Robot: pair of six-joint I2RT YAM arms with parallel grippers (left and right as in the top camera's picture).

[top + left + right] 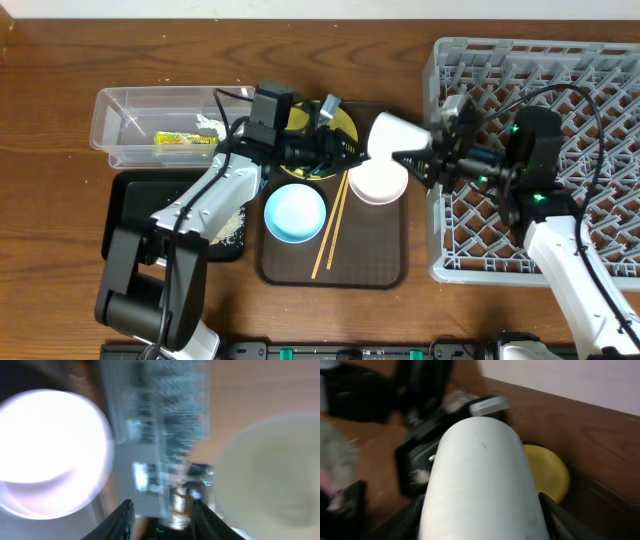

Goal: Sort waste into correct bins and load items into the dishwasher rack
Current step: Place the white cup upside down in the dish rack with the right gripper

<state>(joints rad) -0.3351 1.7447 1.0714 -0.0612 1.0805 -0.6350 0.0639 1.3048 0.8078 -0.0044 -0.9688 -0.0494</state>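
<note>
My right gripper (412, 158) is shut on the whitish cup (392, 135), held on its side just above the pale pink bowl (378, 183). The cup (480, 475) fills the right wrist view between both fingers (557, 517). My left gripper (345, 150) hangs over the yellow plate (338, 125), pointing at the cup. Its jaws (162, 505) are apart with nothing between them. The blurred left wrist view shows the pink bowl (50, 450) at left and the cup (270, 470) at right. The light blue bowl (295, 212) and two chopsticks (330, 225) lie on the brown tray (380, 262).
The grey dishwasher rack (600, 90) stands at the right under my right arm. At the left, the clear tub (125, 110) holds the green-yellow wrapper (185, 139). In front of it, the black tray (128, 205) holds rice scraps (232, 228).
</note>
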